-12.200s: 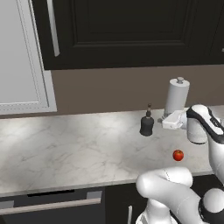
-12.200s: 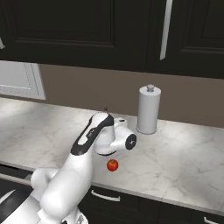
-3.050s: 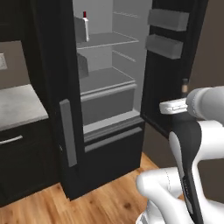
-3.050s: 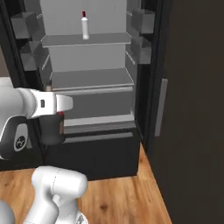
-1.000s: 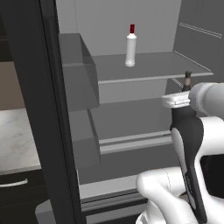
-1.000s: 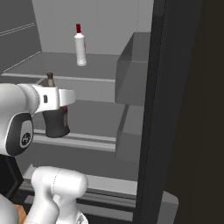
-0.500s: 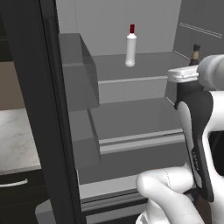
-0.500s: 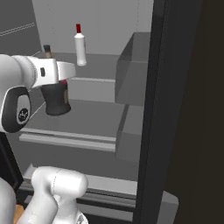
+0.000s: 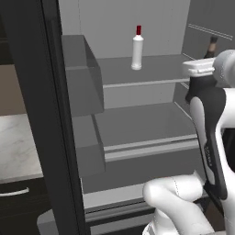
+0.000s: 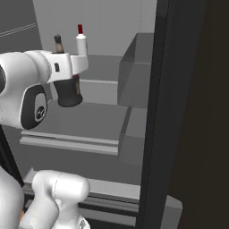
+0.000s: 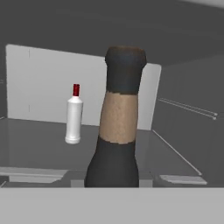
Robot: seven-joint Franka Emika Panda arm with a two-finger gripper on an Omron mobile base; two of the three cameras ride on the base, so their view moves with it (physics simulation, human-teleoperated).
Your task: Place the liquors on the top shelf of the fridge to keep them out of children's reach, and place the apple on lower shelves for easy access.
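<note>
1. Inside the open fridge (image 9: 147, 27), the slim white liquor bottle (image 9: 137, 49) with its red cap stood upright on the top shelf (image 9: 114, 73), toward the back wall.
2. Gripper (image 10: 67, 91) was raised in front of that shelf's front edge, closed on the squat dark bottle (image 10: 68, 91); the bottle's narrow neck rose above the white hand in the right base view.
3. Hand view: the dark bottle's neck, with a tan band under a dark top, stood upright and close to the lens; the white bottle was farther back and to its left, well apart from it.
4. Left base view: the dark bottle's neck showed just above the hand at the right edge, near the fridge's right inner wall.
5. Lower shelf (image 9: 137, 126) with a lighter raised front lip lay below the top shelf.
6. Grey door bins (image 9: 80, 75) hung on the left in the left base view.
7. Apple: not sighted.
</note>
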